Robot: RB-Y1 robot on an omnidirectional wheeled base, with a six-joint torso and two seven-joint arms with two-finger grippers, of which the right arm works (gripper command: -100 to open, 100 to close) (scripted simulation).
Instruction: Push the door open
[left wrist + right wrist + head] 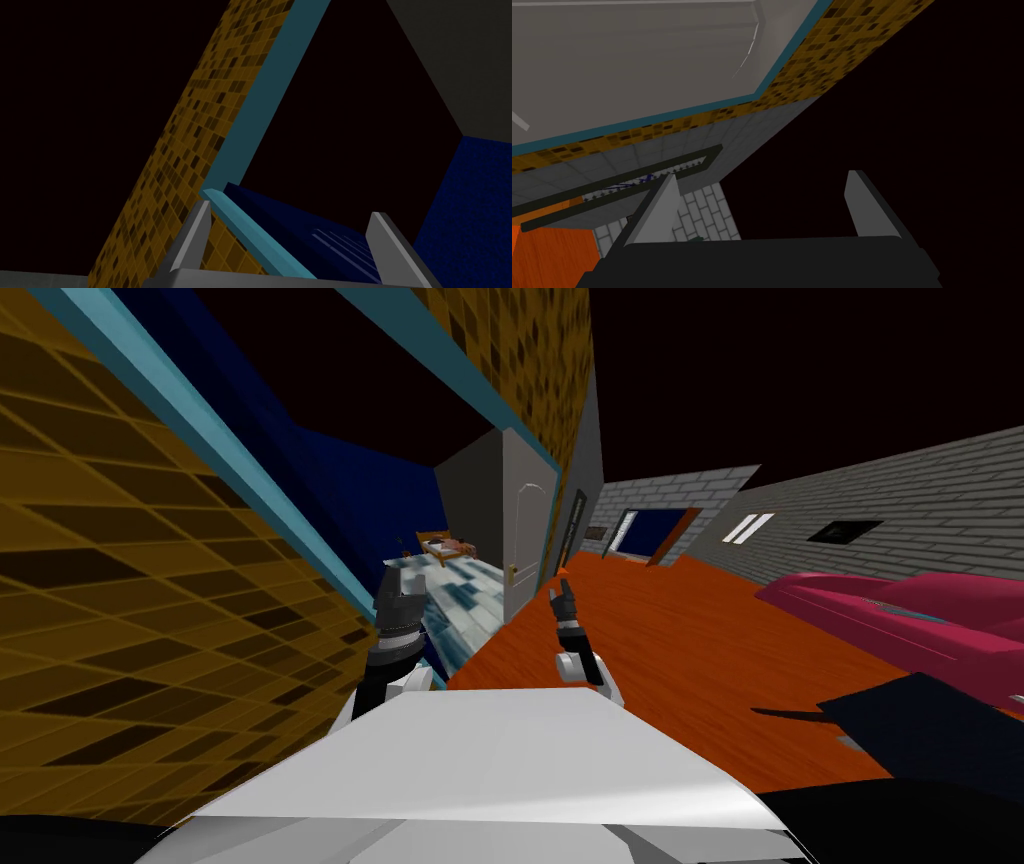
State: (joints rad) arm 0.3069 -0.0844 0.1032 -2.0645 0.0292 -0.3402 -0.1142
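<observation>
— Biggest things first?
— Yellow-brown tiled wall [150, 588] along the left. Orange floor [700, 658] spreading right. Teal door frame [250, 478] slanting between them.

— And the door?
— Pale grey door [527, 538], ahead and a little right of centre. Already partly open, upright, long axis vertical, against the far side of the opening. Through the gap, a blue-walled room with a bed [440, 546].

— Nearer arm?
— Looks like the right tool [563, 588], raised, with the door ahead and slightly to its left. Blades spread apart, nothing between them. Grey panel close in the right wrist view.

— The other?
— Over by the near jamb, the left tool [402, 585], facing the open gap rather than the door. Blades likewise parted and empty.

— Next move?
— Probably a forward, leftward press from the right side, if any swing remains.

— Smallest detail?
— A small handle [512, 571] low on the door's near edge.
</observation>
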